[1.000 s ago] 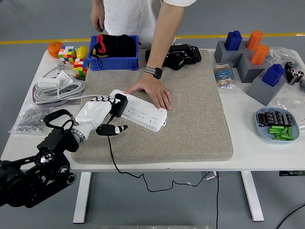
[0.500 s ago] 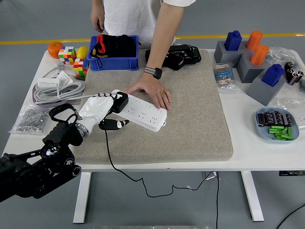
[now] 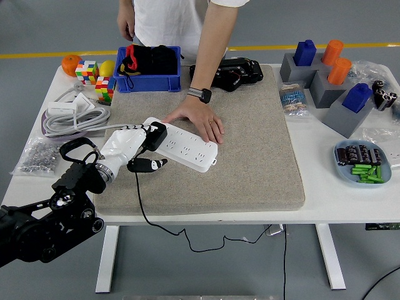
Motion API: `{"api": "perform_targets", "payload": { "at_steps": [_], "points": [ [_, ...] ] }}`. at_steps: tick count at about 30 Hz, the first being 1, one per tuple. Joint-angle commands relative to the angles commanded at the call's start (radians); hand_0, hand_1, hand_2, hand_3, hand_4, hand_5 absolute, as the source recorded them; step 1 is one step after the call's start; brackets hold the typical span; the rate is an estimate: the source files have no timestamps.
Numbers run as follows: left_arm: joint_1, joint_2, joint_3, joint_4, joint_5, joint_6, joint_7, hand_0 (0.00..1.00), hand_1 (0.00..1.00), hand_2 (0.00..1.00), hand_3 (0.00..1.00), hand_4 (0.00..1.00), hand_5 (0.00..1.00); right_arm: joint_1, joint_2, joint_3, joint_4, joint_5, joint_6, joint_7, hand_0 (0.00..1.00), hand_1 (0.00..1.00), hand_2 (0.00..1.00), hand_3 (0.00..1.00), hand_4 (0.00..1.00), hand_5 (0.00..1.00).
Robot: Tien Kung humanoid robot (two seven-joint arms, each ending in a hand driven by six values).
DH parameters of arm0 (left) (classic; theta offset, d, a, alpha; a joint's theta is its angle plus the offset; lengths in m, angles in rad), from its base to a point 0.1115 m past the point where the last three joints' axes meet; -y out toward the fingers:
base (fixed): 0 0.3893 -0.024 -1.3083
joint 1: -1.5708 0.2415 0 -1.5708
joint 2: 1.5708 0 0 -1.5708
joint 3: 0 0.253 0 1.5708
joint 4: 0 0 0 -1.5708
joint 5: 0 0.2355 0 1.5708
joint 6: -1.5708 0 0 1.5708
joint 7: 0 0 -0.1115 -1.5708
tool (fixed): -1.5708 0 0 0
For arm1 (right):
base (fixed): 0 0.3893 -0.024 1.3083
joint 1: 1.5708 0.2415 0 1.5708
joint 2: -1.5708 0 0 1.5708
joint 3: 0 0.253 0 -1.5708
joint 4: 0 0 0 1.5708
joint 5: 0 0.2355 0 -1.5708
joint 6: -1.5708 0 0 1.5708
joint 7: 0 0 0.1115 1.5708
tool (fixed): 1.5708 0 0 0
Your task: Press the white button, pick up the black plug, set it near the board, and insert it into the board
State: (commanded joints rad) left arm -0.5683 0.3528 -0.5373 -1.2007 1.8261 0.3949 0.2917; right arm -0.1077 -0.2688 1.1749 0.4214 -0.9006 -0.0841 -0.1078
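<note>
Head view: left hand [image 3: 132,149] fingers against black plug [image 3: 154,135] at board [image 3: 182,144] left end; board long axis runs lower-right.

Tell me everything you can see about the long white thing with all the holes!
The white power strip looks like hard plastic, with rows of socket holes on top. It lies flat and slanted on the grey felt mat. A person's hand presses on its far edge. At its left end the robot's left hand rests against the black plug; the plug's black cord trails off the table's front.

Board [image 3: 182,145] on mat [image 3: 250,156], plug [image 3: 154,135] leftward.
</note>
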Motion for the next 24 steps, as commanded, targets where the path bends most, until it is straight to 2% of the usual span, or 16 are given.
{"api": "perform_targets", "payload": {
  "at_steps": [6,9,13,16,19,24],
  "points": [
    [0.024,0.005,-0.13,-0.068,0.019,0.009,-0.009,0.866,0.885,0.853,0.808,0.834,0.445,0.001,-0.001,-0.001,0.0,0.0,0.0,0.0,0.734,0.701,0.677,0.611,0.678,0.352],
    [0.035,0.006,-0.186,-0.075,0.025,0.003,-0.011,0.874,0.89,0.859,0.819,0.832,0.452,-0.001,0.001,-0.002,-0.001,0.0,0.001,-0.001,0.734,0.7,0.677,0.611,0.678,0.35],
    [0.049,0.015,-0.251,-0.052,-0.008,-0.026,-0.032,0.874,0.89,0.859,0.819,0.832,0.452,-0.001,0.001,0.0,0.0,0.0,0.001,-0.002,0.734,0.7,0.677,0.611,0.678,0.35],
    [0.061,0.025,-0.294,-0.034,-0.069,-0.066,-0.048,0.876,0.89,0.861,0.821,0.833,0.461,0.0,0.0,0.001,-0.001,0.0,0.001,-0.002,0.734,0.7,0.677,0.611,0.678,0.35],
    [0.07,0.031,-0.339,-0.012,-0.122,-0.103,-0.029,0.876,0.89,0.861,0.821,0.833,0.461,-0.001,-0.001,-0.002,-0.001,0.0,0.002,-0.003,0.734,0.7,0.677,0.611,0.678,0.35],
    [0.074,0.04,-0.393,0.013,-0.13,-0.13,-0.003,0.878,0.891,0.859,0.825,0.836,0.464,-0.002,-0.001,-0.002,-0.001,0.001,0.002,-0.003,0.735,0.7,0.677,0.611,0.679,0.35]
  ]
}}
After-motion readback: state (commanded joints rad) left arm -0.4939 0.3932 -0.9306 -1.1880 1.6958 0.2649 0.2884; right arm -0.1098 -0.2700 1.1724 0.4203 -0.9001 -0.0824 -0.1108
